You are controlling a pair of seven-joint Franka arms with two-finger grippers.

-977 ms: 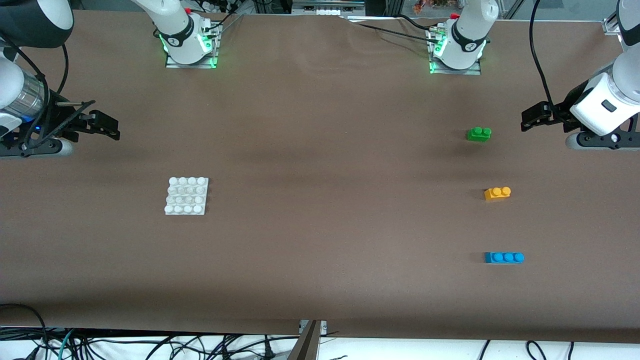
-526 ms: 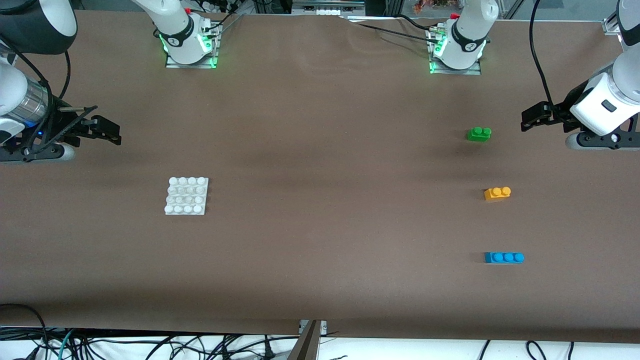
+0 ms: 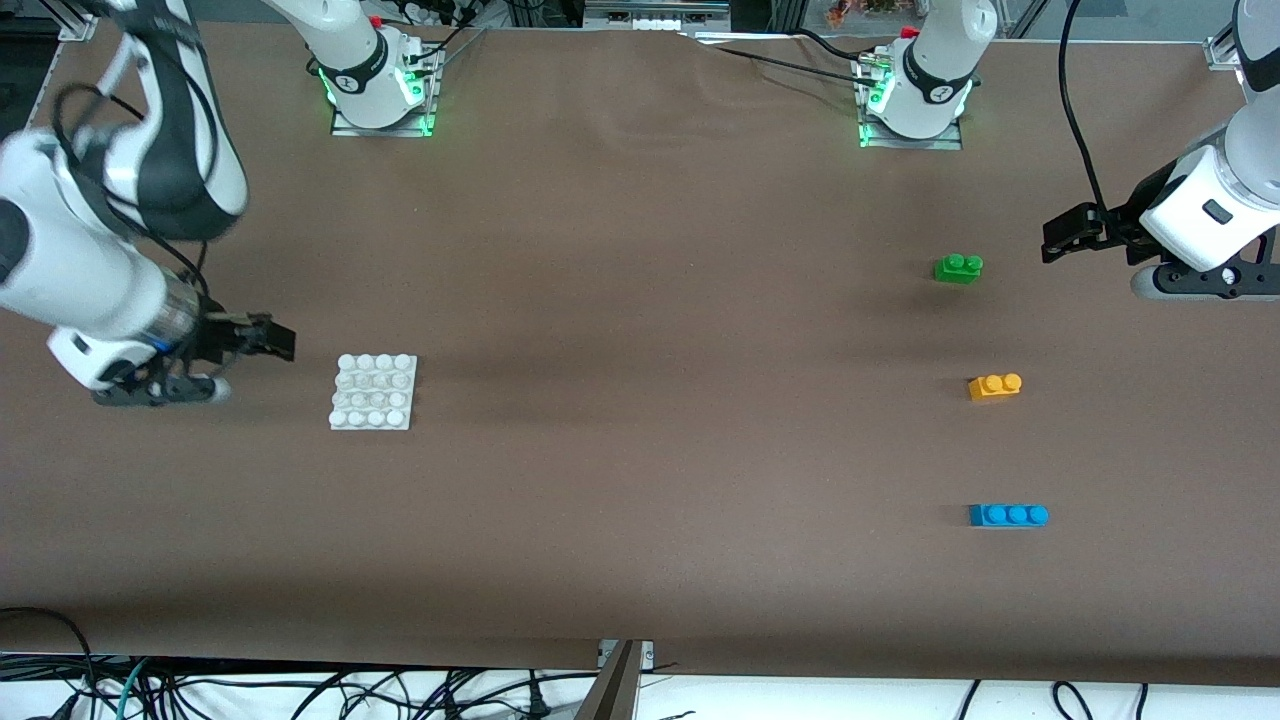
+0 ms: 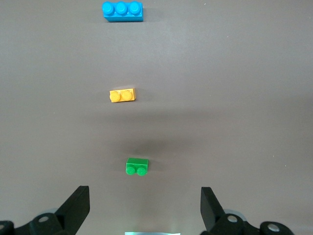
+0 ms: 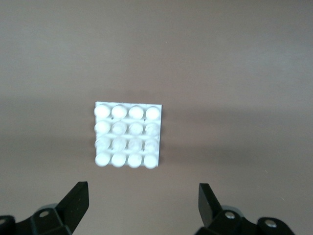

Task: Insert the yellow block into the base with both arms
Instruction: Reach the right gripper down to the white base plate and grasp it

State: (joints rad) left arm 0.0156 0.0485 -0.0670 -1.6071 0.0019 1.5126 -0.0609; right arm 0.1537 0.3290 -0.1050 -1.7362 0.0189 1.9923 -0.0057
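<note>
No readable text, label, brand name or number shows in any of the three views. Each arm base [image 3: 378, 85] carries a small round dark mark (too small to make out as a letter or logo), and the same goes for the second base [image 3: 915, 95]. The yellow block [image 3: 994, 386], the base [image 3: 373, 392], the green brick [image 3: 958, 267] and the blue brick [image 3: 1008, 515] bear no print that can be read, and the table [image 3: 640, 450] has no signs on it.
</note>
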